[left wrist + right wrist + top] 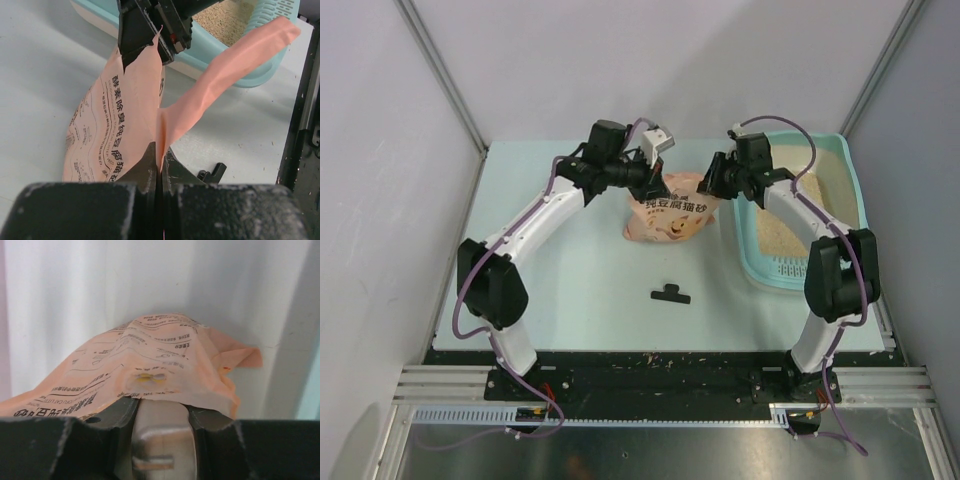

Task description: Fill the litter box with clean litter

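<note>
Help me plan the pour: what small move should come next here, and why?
Probably lift the bag slightly and carry it toward the litter box. The left hand and right hand each pinch its top edge, yet it stands on the table beside the box, not over it.

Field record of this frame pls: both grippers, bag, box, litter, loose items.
left gripper: shut on top edge of the peach-pink printed plastic bag
right gripper: shut on the bag's other top corner
bag: upright on the pale table, left of box
teal rectangular plastic litter box: right side of table
beige granular litter: inside the box
small black clip-like object: on table, apart from bag
</note>
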Motion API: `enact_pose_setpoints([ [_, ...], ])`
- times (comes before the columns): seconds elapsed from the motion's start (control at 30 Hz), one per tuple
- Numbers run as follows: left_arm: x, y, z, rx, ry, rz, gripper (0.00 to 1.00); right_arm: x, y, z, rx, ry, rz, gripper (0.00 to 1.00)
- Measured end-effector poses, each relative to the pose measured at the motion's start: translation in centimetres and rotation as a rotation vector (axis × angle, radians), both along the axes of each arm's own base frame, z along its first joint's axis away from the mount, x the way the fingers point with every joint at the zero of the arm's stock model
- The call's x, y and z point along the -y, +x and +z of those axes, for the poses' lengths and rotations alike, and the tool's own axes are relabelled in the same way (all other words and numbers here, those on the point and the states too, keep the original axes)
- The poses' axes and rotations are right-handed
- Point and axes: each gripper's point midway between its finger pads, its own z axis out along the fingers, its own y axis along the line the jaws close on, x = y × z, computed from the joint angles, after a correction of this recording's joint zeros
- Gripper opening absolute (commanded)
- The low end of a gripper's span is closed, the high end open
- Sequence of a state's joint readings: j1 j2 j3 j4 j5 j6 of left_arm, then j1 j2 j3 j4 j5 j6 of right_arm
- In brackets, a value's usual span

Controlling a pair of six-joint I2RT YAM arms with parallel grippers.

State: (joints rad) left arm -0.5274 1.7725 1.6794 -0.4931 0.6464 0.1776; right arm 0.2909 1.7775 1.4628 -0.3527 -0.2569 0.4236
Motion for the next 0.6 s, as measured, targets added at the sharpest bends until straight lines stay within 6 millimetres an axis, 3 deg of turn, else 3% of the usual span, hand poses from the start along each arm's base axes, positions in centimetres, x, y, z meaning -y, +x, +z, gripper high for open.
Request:
enact_pose_setpoints([
  [0.3,-0.1,0.2,-0.4,0.010,0.026,0.020,0.00,-2.1,-0.1,-1.2,-0.107,0.285,0.062,0.00],
  [0.43,-0.2,0.4,-0.4,0.027,0.033,0.017,0.00,-1.7,0.2,0.4,-0.123,0.411,0.068,0.00],
  [0.6,-0.9,1.1,-0.1,0.101,0.071,0.030,0.00,0.1,1.2,2.7,-0.121,0.542,0.053,0.00],
])
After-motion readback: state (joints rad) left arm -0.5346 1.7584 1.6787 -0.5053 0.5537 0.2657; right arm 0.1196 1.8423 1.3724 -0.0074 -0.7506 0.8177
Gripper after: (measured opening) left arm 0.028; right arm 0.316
